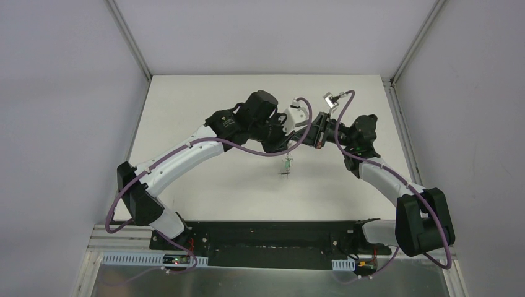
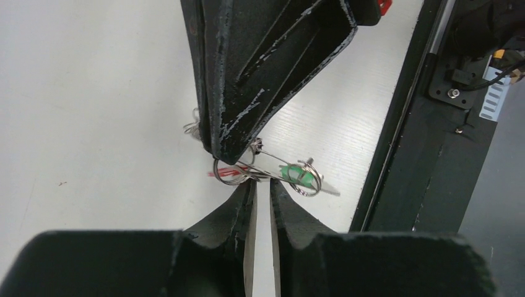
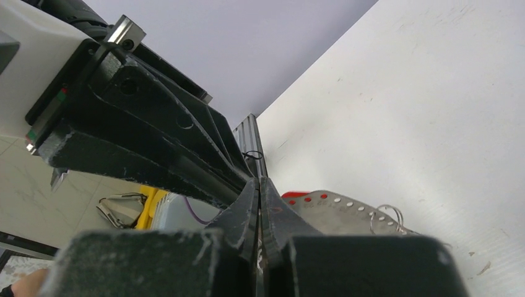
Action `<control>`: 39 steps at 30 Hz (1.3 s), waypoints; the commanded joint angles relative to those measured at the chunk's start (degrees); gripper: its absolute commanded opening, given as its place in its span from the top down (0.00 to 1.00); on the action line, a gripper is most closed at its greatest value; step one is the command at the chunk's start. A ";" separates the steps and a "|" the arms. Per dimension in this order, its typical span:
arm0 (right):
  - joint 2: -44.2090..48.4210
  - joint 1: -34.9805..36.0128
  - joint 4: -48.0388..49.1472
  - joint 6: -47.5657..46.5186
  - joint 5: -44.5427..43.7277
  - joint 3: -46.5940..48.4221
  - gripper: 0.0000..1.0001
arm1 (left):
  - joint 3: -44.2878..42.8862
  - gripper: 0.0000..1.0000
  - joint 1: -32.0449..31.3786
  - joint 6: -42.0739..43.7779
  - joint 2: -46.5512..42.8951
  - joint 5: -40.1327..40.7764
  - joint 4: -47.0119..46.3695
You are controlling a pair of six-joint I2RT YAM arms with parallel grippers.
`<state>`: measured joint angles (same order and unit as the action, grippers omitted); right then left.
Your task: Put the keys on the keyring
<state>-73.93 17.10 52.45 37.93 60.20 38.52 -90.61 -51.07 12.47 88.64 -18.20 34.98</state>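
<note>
Both grippers meet above the middle of the table. My right gripper [image 1: 295,142] [image 3: 258,180] is shut, and in the left wrist view its tip [image 2: 230,154] pinches the thin grey plate of the keyring [image 2: 229,183]. From the keyring hang a green key [image 2: 296,174] and a red key [image 2: 218,172], which show as a small dangling bunch [image 1: 286,166] in the top view. My left gripper [image 1: 280,146] [image 2: 261,184] stands just under the plate, jaws a narrow slit apart with the table showing between them. The right wrist view shows the keyring's flat silver plate close by.
The white table [image 1: 204,105] is bounded by aluminium posts at its far corners. A black base rail [image 1: 266,232] [image 2: 427,154] runs along the near edge behind the hanging keys. A small split ring [image 3: 387,216] shows beside the keyring's plate.
</note>
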 commanded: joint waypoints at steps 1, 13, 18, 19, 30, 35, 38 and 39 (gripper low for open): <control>1.08 -0.15 1.58 -3.22 -1.16 0.27 1.00 | -2.16 0.84 -0.98 0.12 -1.15 -3.83 0.13; 2.46 -0.81 6.26 -3.99 4.92 -0.38 1.00 | 0.83 0.75 3.95 1.87 -5.35 -7.84 0.92; 2.65 -0.99 7.11 -4.19 6.16 -0.41 1.00 | 1.56 0.73 7.64 -1.78 -5.76 -12.31 -1.37; 2.65 -0.91 7.58 -4.00 6.42 -0.44 1.00 | 1.19 0.73 8.00 -2.23 -5.43 -13.12 -1.40; 2.49 -0.90 11.27 -1.76 8.23 -1.02 1.00 | -0.97 0.71 8.44 -5.67 0.47 -24.54 -3.43; 2.21 -0.85 12.34 -0.95 8.59 -1.12 1.00 | -1.13 0.72 8.44 -6.39 1.42 -24.94 -4.80; 2.13 -0.92 12.33 -0.94 8.70 -1.17 1.00 | -1.17 0.75 8.44 -6.27 1.57 -24.96 -5.33; 2.06 -0.89 12.33 -0.92 8.74 -1.17 1.00 | -1.11 0.75 8.44 -6.22 1.46 -25.10 -5.42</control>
<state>-73.32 16.47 59.83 36.16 67.40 37.30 -89.56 -42.70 6.72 90.52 -40.53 32.23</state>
